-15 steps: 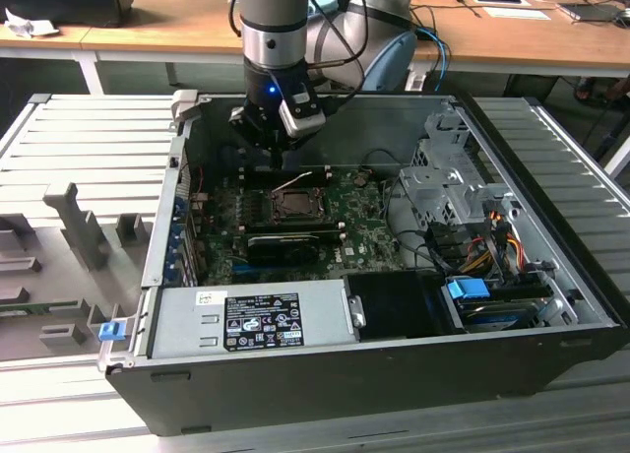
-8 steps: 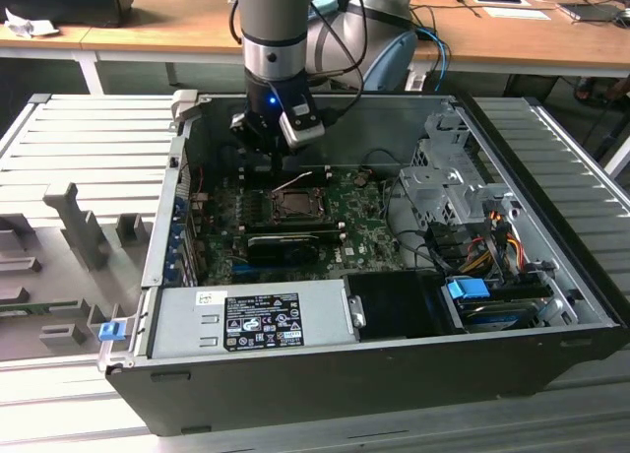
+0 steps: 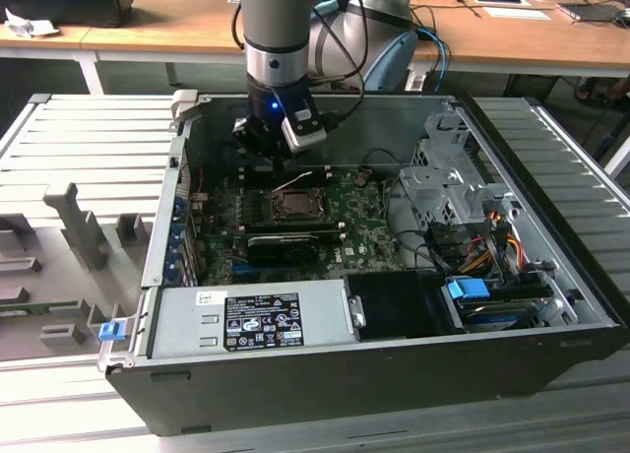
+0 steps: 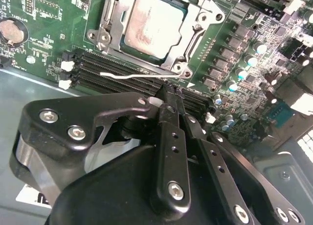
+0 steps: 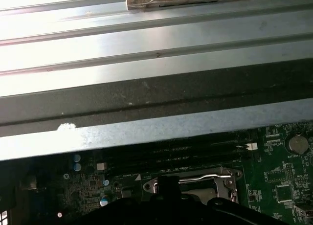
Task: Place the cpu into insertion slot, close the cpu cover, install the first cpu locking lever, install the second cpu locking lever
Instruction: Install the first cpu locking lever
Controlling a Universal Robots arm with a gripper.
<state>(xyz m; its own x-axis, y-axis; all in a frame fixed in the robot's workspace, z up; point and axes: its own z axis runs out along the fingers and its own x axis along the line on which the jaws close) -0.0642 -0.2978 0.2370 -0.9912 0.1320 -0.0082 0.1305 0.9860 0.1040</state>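
Observation:
In the second wrist view the cpu lies in the insertion slot with its dull silver top showing. The cpu cover is down around it as a metal frame. A thin silver locking lever juts out beside the socket, over the black memory slots, unlatched. My gripper is shut with nothing between its fingers, its tip just next to that lever's pivot end. In the exterior view the gripper hangs just behind the socket, where the lever stands raised. In the first wrist view the cover is partly seen.
The open computer case has a power supply along its front, a long black card beside the socket, and a drive cage with cables at the exterior view's right. The case's rear wall stands close behind the gripper.

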